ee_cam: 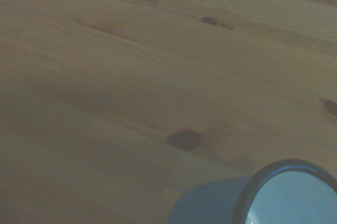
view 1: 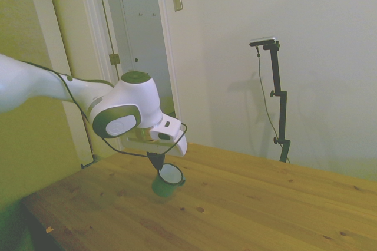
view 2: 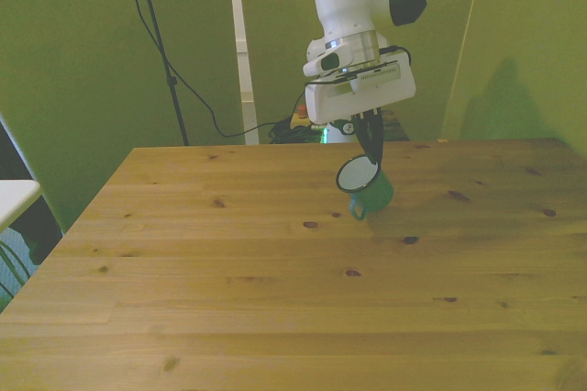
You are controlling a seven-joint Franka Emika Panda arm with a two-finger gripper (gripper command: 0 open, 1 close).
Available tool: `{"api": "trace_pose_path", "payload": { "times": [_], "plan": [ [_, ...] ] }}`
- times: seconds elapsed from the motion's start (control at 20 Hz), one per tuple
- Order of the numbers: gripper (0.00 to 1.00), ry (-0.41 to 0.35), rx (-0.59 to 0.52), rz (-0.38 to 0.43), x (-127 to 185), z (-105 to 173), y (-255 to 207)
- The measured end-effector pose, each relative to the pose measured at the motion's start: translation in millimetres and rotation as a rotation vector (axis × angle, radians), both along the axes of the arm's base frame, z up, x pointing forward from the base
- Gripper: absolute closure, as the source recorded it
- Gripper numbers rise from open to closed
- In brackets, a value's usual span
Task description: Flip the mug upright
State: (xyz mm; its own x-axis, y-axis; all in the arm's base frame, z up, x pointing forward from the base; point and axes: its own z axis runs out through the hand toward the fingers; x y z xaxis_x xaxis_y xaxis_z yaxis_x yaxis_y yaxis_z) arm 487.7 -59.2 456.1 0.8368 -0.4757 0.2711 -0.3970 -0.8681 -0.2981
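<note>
The small teal-green mug (view 1: pixel 161 185) is held tilted, close to the wooden table (view 1: pixel 253 204), its white inside and dark rim turned sideways and partly upward. My gripper (view 1: pixel 158 162) reaches down from above and is shut on the mug's upper rim. In the front view the mug (view 2: pixel 374 191) is under the gripper (view 2: pixel 371 154), near the table's far middle, with its handle pointing down toward the wood. I cannot tell whether its base touches the table. The wrist view catches the mug (ee_cam: pixel 210 205) in one corner, over knotted planks.
The table's (view 2: pixel 229 318) near edge is out of sight below the front view, its left edge at the side. Cables and a small lit device (view 2: pixel 303 125) lie on the floor behind the far edge. A white surface (view 2: pixel 14 198) juts in at the front view's left.
</note>
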Motion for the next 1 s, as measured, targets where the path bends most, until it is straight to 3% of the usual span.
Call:
{"api": "trace_pose_path", "payload": {
  "times": [0.2, 0.35, 0.85, 0.9, 1.0],
  "plan": [
    [1.0, -0.072, -0.136, -0.071, -11, -12, 19],
    [1.0, -0.066, -0.194, -0.111, -15, -21, 28],
    [1.0, -0.035, -0.207, -0.167, -9, -36, 27],
    [0.0, -0.033, -0.205, -0.17, -8, -37, 27],
    [0.0, -0.032, -0.199, -0.183, -6, -37, 26]
  ]
}}
